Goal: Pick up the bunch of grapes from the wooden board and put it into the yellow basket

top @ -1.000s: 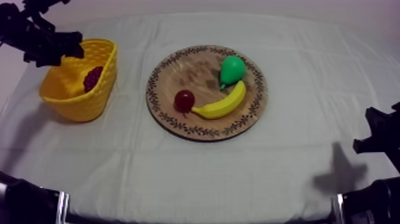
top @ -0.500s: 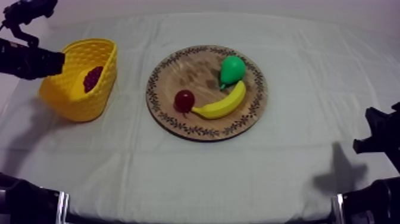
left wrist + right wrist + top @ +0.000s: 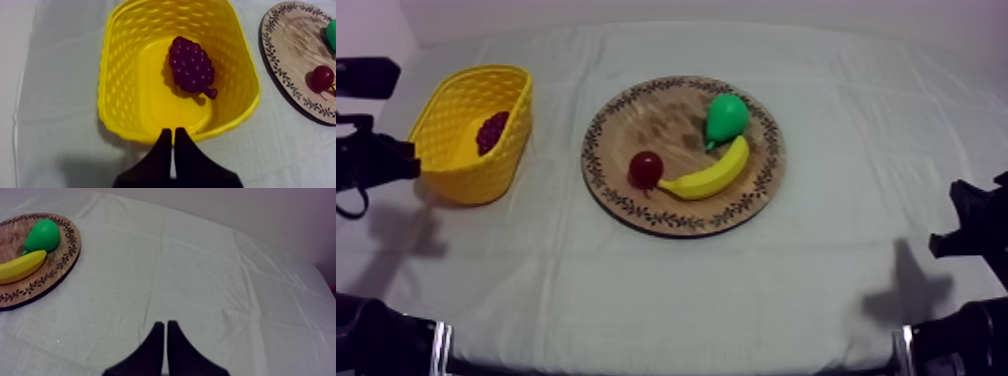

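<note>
The purple bunch of grapes (image 3: 191, 65) lies on the floor of the yellow basket (image 3: 120, 75), close to the wall nearest the board. My left gripper (image 3: 172, 137) hovers just outside the basket's near rim, its fingers together in a narrow wedge and holding nothing. From above, the basket (image 3: 456, 165) stands at the table's left with the grapes (image 3: 491, 130) inside, and my left gripper (image 3: 408, 160) is beside its left wall. My right gripper (image 3: 164, 328) is shut over bare cloth, low at the right edge (image 3: 961, 238).
The round wooden board (image 3: 626, 120) sits mid-table and carries a green pear (image 3: 726, 117), a banana (image 3: 708, 175) and a small red fruit (image 3: 645, 168). Bare cloth stretches between the board and my right arm.
My left arm has drawn back from above the basket to its left side, and its fingers have closed. The grapes stay in the basket. The right arm is still.
</note>
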{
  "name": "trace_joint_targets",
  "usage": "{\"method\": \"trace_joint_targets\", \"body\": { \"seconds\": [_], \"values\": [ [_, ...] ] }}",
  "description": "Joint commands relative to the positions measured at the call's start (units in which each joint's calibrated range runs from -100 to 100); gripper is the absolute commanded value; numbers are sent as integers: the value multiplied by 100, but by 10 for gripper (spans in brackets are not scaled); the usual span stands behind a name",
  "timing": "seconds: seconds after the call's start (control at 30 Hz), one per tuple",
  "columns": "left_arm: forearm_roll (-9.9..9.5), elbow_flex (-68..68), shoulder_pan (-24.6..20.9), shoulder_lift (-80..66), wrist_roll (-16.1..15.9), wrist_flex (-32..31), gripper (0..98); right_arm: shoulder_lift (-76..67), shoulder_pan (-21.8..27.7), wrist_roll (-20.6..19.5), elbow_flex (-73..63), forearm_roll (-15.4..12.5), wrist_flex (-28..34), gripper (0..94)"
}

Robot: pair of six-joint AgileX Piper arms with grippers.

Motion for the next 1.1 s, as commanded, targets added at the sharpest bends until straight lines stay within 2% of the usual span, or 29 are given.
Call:
{"method": "trace_joint_targets", "body": {
  "seconds": [0.0, 0.1, 0.27, 0.5, 0.8, 1.07],
  "values": [
    [-116, 272, 39, -813, 171, 24, 0, -2, 1, 1, -1, 1, 0, 5],
    [-266, 406, 171, -1398, 294, 95, 0, -2, 1, 1, -1, 1, 0, 5],
    [-388, 571, 367, -2168, 460, 131, 0, -2, 1, 1, -1, 1, 0, 5],
    [-392, 793, 347, -3124, 524, 163, 0, -2, 1, 1, -1, 1, 0, 5],
    [-492, 1117, 369, -4222, 821, 123, 0, -2, 1, 1, -1, 1, 0, 5],
    [-531, 1560, 383, -4873, 909, 168, 0, -2, 1, 1, -1, 1, 0, 5]
  ]
}}
